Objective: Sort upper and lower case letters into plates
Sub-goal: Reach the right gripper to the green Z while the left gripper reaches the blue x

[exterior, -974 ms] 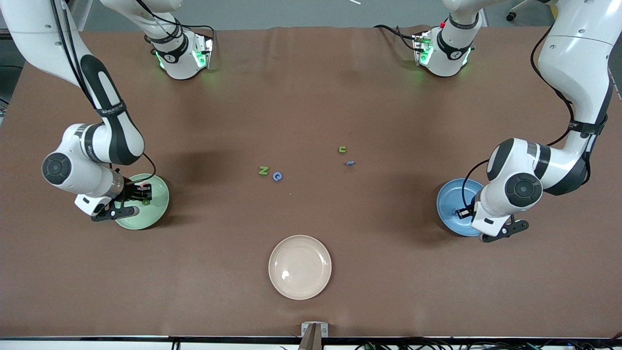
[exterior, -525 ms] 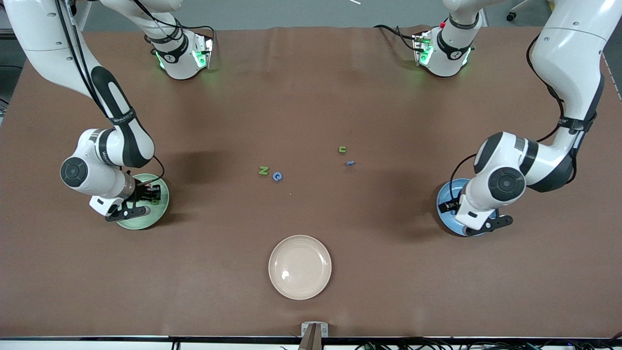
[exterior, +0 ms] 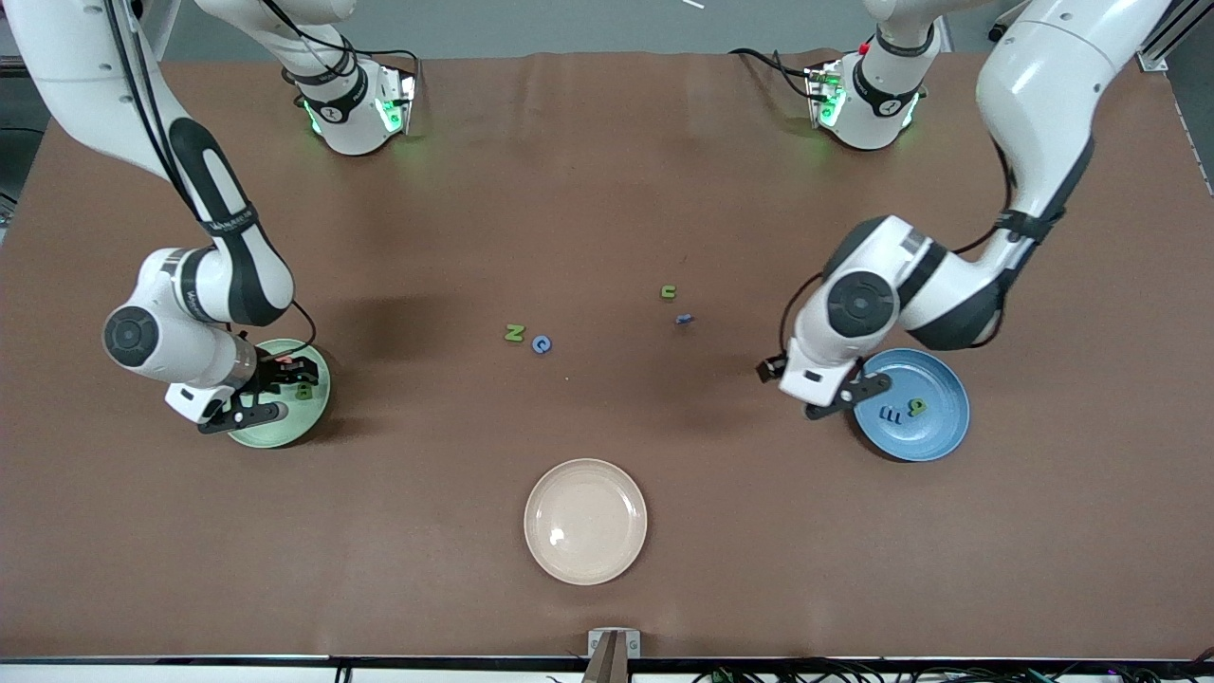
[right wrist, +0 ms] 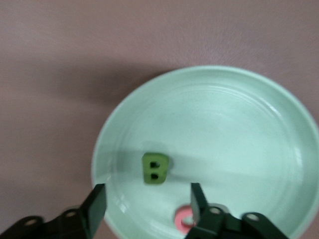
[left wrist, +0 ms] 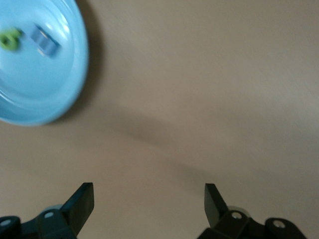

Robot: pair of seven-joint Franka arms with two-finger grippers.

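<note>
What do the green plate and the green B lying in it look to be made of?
Green plate: likely glossy moulded plastic, judging by its soft sheen and faint concentric rings. Green B: thick, matte, with a solid edge, so probably foam or soft plastic; which one is unclear.

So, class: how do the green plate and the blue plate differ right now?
The green plate lies at the right arm's end, the blue plate at the left arm's. The right gripper hangs over the green plate; the left gripper is off the blue one, over bare table. Both hold letters.
</note>
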